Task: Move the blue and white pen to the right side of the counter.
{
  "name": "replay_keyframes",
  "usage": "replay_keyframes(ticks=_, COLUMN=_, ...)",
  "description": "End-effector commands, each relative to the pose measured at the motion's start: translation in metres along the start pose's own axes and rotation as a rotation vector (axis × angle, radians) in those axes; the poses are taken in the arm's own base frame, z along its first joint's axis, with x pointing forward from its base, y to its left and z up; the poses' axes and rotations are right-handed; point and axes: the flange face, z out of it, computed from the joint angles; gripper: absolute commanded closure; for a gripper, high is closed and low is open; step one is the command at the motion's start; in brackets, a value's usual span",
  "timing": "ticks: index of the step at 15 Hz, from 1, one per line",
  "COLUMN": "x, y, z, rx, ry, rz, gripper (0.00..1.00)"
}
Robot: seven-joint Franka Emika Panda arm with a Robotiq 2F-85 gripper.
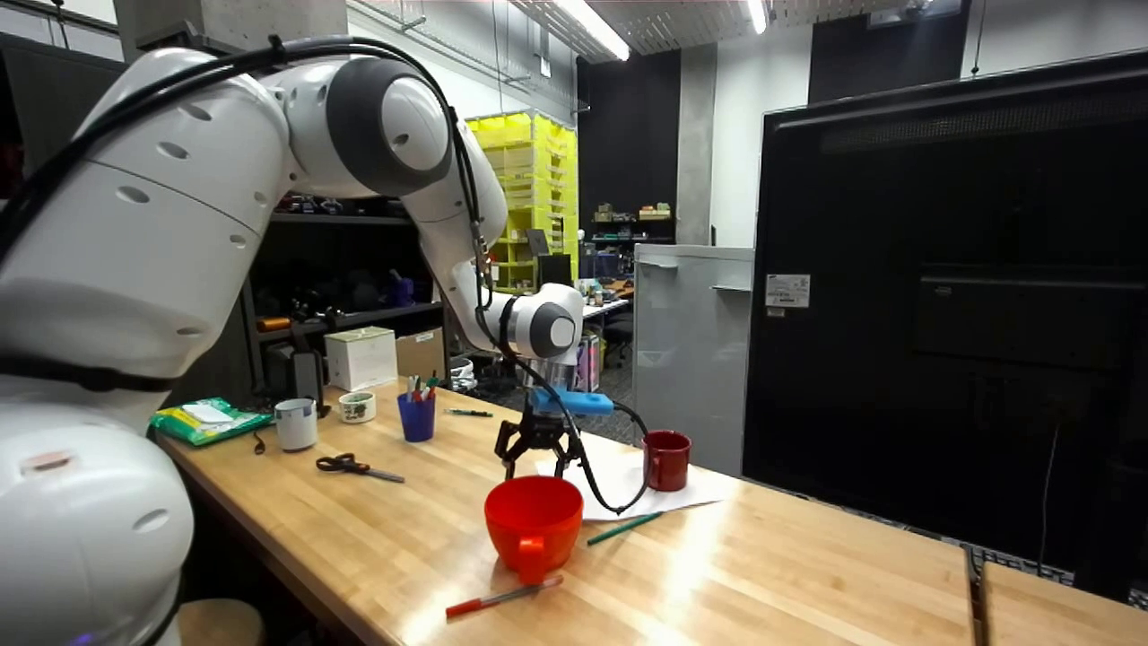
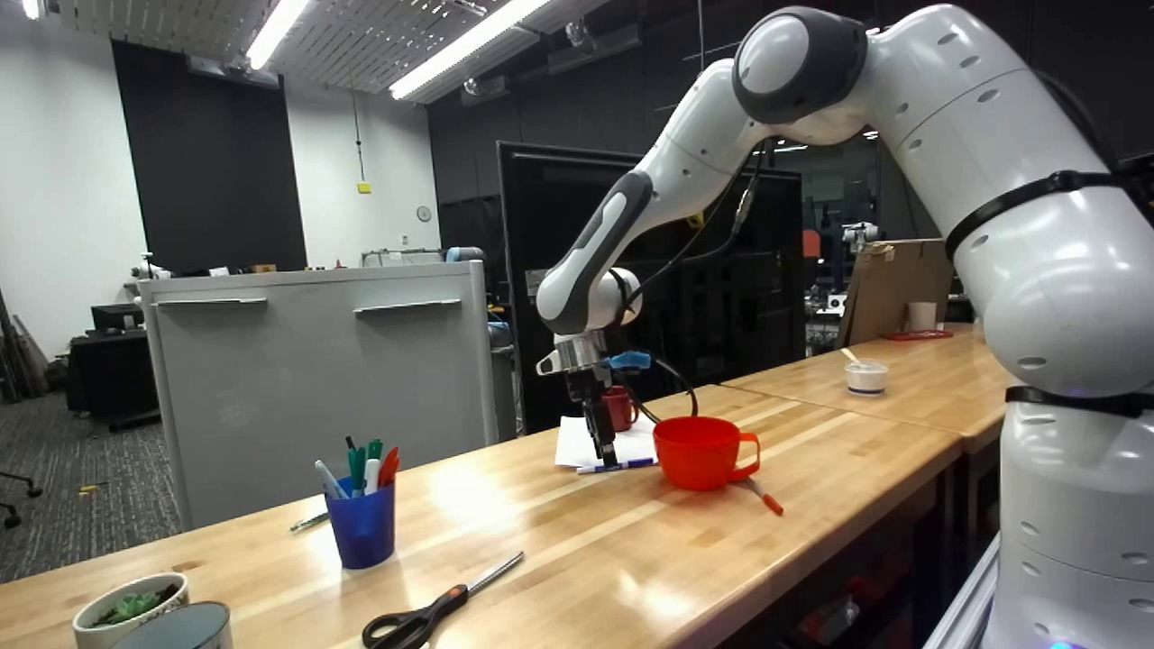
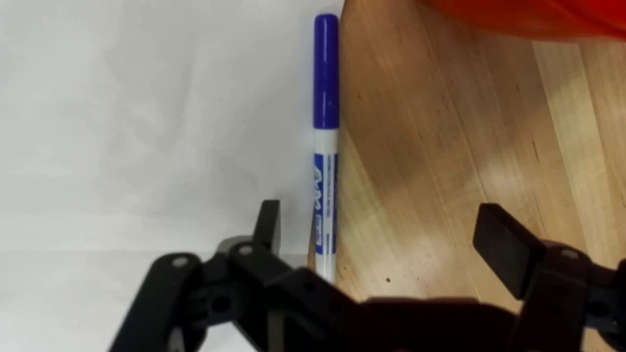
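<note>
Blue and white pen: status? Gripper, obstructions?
Gripper open, astride blue and white pen in wrist view. Pen ungripped, along edge of white paper. Bright red cup near its capped end, possible snag.

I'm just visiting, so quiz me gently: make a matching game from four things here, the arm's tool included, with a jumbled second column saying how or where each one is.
Column one
1. Blue and white pen
2. Scissors
3. Blue cup
4. Tool

Column two
A. Stands upright, with several pens inside
B. Wide open, gripping nothing
C. Lies along the edge of the white paper
D. Black-handled, lying flat on the counter

Right pairs: 1-C, 2-D, 3-A, 4-B
</note>
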Motion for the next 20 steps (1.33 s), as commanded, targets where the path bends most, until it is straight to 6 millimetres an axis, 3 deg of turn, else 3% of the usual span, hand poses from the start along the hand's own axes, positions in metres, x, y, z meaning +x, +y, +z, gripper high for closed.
replay_keyframes(ticks=1, x=-0.0004, y=-0.0002, z=0.0029, rx=0.034, ry=0.006, rz=-0.011, gripper=0.10)
replay_keyframes(ticks=2, x=-0.0003, y=0.0001, z=0.0044, rx=0.037, ry=0.006, rz=-0.012, gripper=0.26)
replay_keyframes(ticks=12, x=0.0005, y=-0.0007, z=0.0012, rx=0.034, ry=0.009, rz=-0.022, gripper=0.99)
replay_keyframes(ticks=18, x=0.0012, y=-0.0022, z=-0.0014, rx=0.030, ry=0.014, rz=-0.027, gripper=0.97)
replay_keyframes(ticks=19, x=0.0015, y=-0.0029, z=-0.0017, rx=0.030, ry=0.013, rz=-0.026, gripper=0.63)
replay_keyframes(ticks=20, x=0.0016, y=-0.0028, z=-0.0015, rx=0.029, ry=0.014, rz=-0.027, gripper=0.63)
